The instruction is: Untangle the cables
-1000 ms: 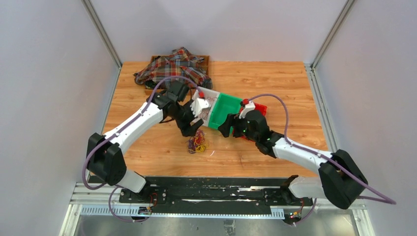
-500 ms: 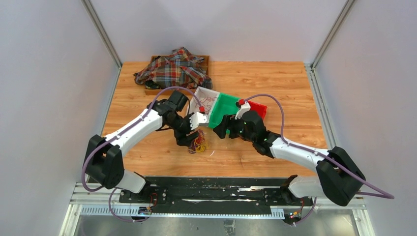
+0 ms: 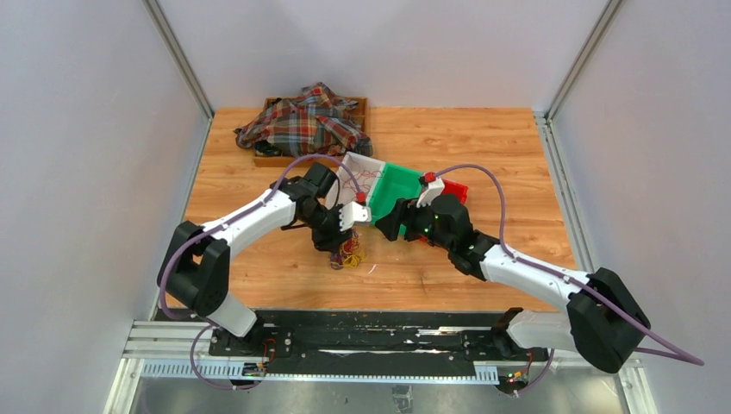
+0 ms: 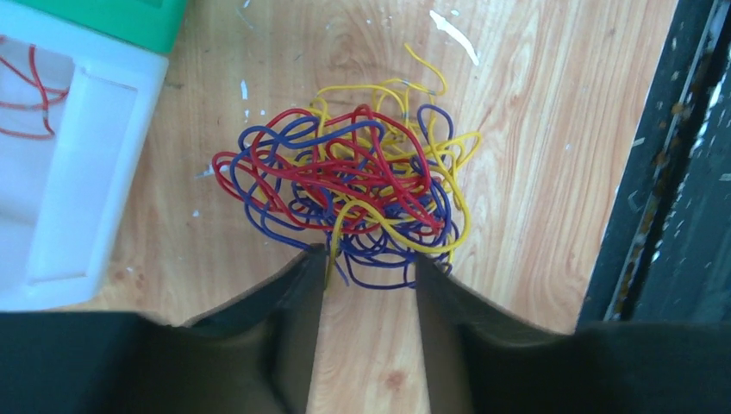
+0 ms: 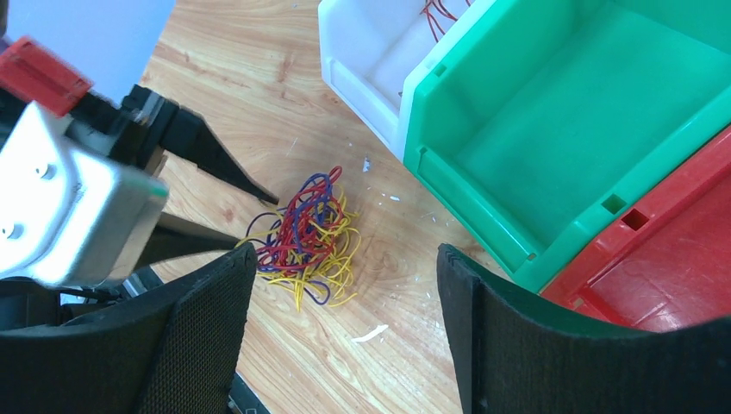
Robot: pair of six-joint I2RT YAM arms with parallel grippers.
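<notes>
The cables [image 4: 345, 190] are a small tangle of red, blue and yellow wire loops lying on the wooden table [image 3: 259, 259], also seen as the cables [image 3: 348, 253] and the cables [image 5: 302, 237]. My left gripper [image 4: 369, 259] is open, its tips at the near edge of the tangle with a few blue loops and one yellow strand between them. In the top view the left gripper [image 3: 336, 242] points down onto the tangle's left side. My right gripper [image 5: 345, 259] stands wide open above the table to the right of the tangle, holding nothing; from above the right gripper [image 3: 390, 226] hovers beside the bins.
A white bin [image 3: 362, 175] holding red wires [image 4: 34, 86], a green bin [image 5: 552, 129] and a red bin [image 5: 672, 259] stand in a row behind the tangle. A plaid cloth [image 3: 302, 121] covers a wooden tray [image 3: 265, 158] at the back left. The black base rail [image 4: 664, 172] borders the table's near edge.
My left gripper has come down from beside the white bin to the tangle and its jaws have narrowed. The right gripper has risen a little.
</notes>
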